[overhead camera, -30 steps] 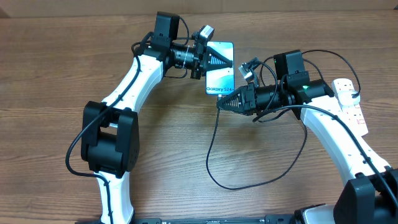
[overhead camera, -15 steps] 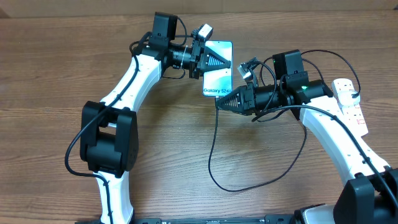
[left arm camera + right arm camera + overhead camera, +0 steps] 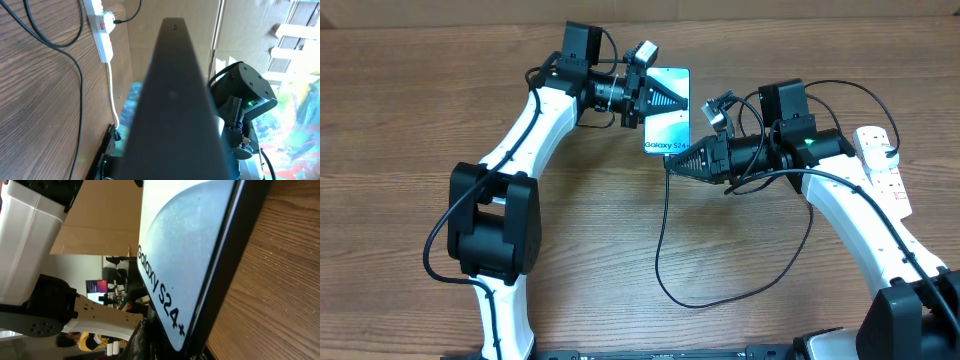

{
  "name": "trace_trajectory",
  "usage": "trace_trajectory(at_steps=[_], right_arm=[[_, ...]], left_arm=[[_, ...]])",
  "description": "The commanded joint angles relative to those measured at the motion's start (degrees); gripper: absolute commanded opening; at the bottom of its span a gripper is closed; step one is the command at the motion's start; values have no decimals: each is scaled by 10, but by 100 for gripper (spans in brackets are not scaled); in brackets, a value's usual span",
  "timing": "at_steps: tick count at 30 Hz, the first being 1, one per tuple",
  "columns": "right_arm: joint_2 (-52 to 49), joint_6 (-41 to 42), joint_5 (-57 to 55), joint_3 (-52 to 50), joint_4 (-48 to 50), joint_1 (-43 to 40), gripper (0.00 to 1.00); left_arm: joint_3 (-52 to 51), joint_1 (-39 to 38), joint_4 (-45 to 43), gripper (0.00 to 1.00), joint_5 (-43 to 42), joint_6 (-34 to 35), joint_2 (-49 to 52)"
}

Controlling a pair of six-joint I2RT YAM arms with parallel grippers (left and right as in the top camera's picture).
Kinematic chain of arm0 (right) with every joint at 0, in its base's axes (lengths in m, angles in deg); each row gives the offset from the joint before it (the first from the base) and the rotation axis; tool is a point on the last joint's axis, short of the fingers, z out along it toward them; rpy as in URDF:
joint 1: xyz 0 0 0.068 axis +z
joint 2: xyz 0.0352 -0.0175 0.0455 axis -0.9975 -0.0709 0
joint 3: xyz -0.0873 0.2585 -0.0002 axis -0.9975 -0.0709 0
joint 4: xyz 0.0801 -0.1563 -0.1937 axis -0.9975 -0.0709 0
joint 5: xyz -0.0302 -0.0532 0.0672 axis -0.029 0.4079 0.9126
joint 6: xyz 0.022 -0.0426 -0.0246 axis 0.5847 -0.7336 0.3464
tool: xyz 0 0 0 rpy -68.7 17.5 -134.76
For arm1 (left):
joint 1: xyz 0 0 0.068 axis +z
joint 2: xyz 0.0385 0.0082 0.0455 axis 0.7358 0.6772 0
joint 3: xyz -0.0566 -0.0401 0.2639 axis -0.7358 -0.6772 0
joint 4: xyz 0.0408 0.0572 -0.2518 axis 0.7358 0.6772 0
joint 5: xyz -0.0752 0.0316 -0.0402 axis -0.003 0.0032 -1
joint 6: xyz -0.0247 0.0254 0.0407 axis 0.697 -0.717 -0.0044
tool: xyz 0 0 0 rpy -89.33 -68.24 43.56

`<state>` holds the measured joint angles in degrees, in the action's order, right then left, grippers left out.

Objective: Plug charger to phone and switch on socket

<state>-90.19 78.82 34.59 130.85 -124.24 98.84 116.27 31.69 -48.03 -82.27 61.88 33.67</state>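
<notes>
- Socket (image 3: 885, 170): lies at 3 o'clock in the overhead view. Only the left wrist view shows its red switch (image 3: 102, 26).
- Phone (image 3: 670, 128): sits at 12 o'clock, with its white band turned to 6 o'clock. Only the right wrist view shows the full "Galaxy S24+" lettering.
- Charger (image 3: 660, 250): loops from the phone's 6 o'clock end round toward 3 o'clock.
- Left gripper (image 3: 684, 100): fingers are clamped on the phone, reaching in from 9 o'clock.
- Right gripper (image 3: 671, 167): fingers are together on the charger's end, touching the phone's 6 o'clock edge. The connector itself is hidden.
</notes>
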Motion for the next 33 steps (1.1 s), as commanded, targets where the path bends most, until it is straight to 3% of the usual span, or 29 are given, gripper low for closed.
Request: trace_trajectory(at_steps=[1,33], right_arm=[[7,12,-46,14,44,-14,4],[7,48,-66,14,83,-15,4]], left_arm=[[0,-34,19,4,-69,-30,-17],[0,-48,59,4,-69,-59,-27]])
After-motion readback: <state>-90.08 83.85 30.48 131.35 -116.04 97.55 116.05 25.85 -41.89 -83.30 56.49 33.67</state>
